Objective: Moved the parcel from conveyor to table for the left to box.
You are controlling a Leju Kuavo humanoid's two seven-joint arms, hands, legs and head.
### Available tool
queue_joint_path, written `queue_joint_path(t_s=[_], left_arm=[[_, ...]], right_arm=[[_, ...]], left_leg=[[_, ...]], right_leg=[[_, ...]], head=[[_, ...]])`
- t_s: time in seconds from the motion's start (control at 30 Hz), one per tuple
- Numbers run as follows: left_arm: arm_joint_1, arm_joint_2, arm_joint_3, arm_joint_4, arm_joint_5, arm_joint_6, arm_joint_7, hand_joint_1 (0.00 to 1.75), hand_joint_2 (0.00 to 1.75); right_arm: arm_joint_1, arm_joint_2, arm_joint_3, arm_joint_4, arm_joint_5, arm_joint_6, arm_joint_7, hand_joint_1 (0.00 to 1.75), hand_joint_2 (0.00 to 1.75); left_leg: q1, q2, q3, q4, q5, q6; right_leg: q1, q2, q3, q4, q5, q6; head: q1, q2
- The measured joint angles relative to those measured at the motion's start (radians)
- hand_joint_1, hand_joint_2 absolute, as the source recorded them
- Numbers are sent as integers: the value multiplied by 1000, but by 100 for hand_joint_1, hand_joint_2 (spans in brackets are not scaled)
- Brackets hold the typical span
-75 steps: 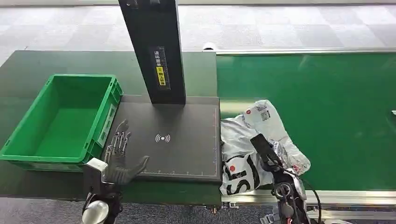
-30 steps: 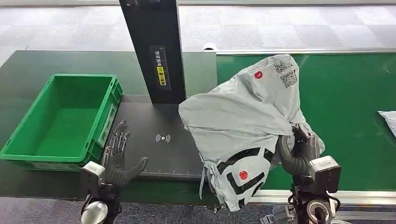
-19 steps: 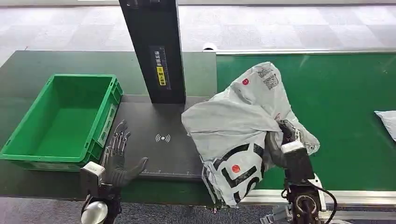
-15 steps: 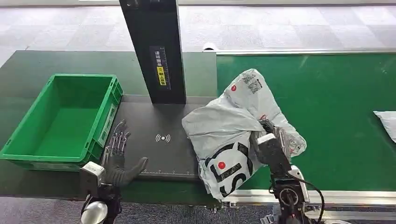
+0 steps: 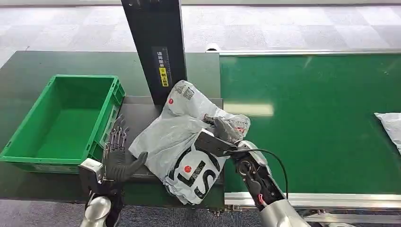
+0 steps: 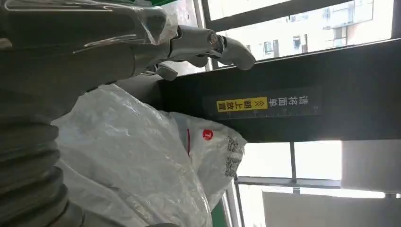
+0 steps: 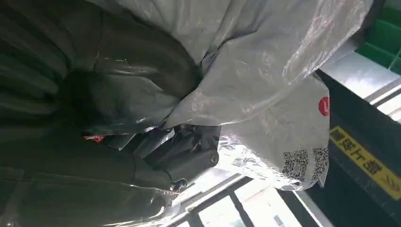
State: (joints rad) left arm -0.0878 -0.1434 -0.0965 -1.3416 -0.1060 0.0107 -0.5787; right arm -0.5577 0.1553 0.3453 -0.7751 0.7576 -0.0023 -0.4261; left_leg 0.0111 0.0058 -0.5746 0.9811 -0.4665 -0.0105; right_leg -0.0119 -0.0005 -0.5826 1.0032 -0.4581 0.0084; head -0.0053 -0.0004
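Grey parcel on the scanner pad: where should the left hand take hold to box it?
Probably the loose left edge of the grey parcel, approached from the green crate side: that slack film lies nearest the left hand, away from the right hand gripping it.

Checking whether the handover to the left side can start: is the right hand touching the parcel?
Touching. In the right wrist view the right hand's dark fingers are clamped into the parcel's grey plastic, and the head view shows it gripping the bag's edge.
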Motion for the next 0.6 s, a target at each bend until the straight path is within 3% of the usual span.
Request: queue_joint_path(t_s=[0.1, 0.3, 0.33, 0.37, 0.6], left_arm=[[-5, 3, 0, 16, 9, 3, -9, 0, 175], [-46, 6, -18, 72, 24, 1, -31, 0, 175], [-51, 6, -21, 80, 27, 1, -33, 0, 175], [-54, 8, -25, 86, 30, 2, -34, 0, 175], [-86, 11, -45, 124, 45, 1, -31, 0, 175]], right_arm=[[-46, 0, 35, 70, 0, 21, -31, 175, 175], [-138, 22, 104, 199, -45, 171, -59, 175, 175], [-150, 27, 109, 218, -54, 176, -58, 164, 175], [-162, 31, 113, 234, -69, 187, -61, 45, 175], [-209, 59, 115, 315, -145, 222, -91, 45, 175]], left_leg=[[0, 0, 0, 0, 0, 0], [0, 0, 0, 0, 0, 0], [0, 0, 0, 0, 0, 0], [0, 0, 0, 0, 0, 0], [0, 0, 0, 0, 0, 0]], right_leg=[[0, 0, 0, 0, 0, 0], [0, 0, 0, 0, 0, 0], [0, 0, 0, 0, 0, 0], [0, 0, 0, 0, 0, 0], [0, 0, -1, 0, 0, 0]], head=[[0, 0], [0, 0], [0, 0], [0, 0], [0, 0]])
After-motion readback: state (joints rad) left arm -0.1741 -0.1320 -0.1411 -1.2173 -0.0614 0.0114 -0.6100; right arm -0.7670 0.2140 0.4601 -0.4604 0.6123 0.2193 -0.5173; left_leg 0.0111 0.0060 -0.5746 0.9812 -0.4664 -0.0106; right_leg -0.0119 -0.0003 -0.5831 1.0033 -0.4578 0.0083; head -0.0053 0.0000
